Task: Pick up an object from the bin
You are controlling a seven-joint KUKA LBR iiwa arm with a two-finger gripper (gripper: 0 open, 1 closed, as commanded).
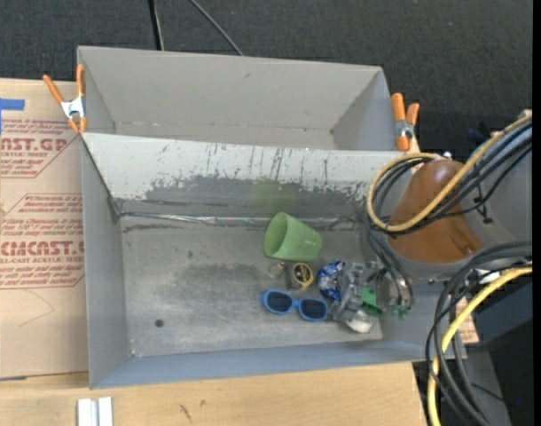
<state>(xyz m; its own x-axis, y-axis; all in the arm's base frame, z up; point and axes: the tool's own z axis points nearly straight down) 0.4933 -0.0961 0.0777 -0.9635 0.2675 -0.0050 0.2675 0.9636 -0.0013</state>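
Overall, the grey metal bin [164, 327] has most of its floor bare, and its few things are gathered towards the front right. The arm [435, 216] comes in over the right wall, its orange cover tilted down and to the left, with black and yellow cables looping round it. The gripper [366, 295] is set low in the front right part of the bin, right among the small things. Whether it is parted or closed cannot be told, nor whether it has anything.

A green cup [291, 237] lies on its side near the back wall, left of the gripper. Blue sunglasses [294, 304] lie in front of the cup. A blue crumpled piece [331, 279] sits just beside the gripper on its left, next to a small dark ring [301, 275]. A white lump [360, 324] lies just in front of the gripper.
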